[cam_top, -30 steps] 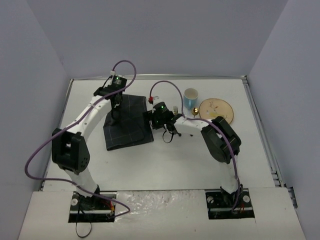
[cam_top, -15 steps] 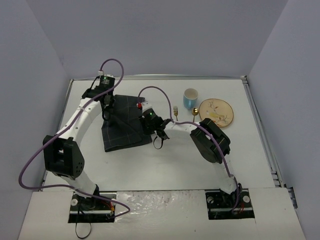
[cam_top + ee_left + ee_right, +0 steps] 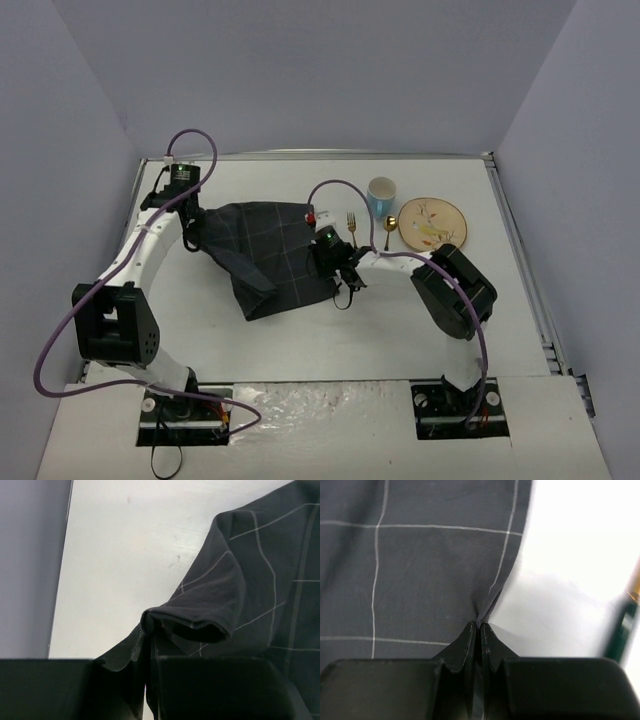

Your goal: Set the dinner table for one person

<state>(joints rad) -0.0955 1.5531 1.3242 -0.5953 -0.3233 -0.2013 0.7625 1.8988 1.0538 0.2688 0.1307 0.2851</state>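
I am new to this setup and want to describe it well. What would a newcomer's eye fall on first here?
First, the dark grid-lined cloth, rumpled left of the middle of the table, with the left claw shut on its far left corner and the right claw shut on its right edge. Then, toward the far right, a blue cup, a fork, a spoon and a round plate lie close together.

One dinner table (image 3: pixel 300 340) out there. On it: one grid-lined placemat (image 3: pixel 275 250), one blue cup (image 3: pixel 382 195), one patterned plate (image 3: pixel 432 222), one gold fork (image 3: pixel 351 222), one gold spoon (image 3: pixel 390 228). Two arms in play: left arm (image 3: pixel 150 235), right arm (image 3: pixel 455 290).
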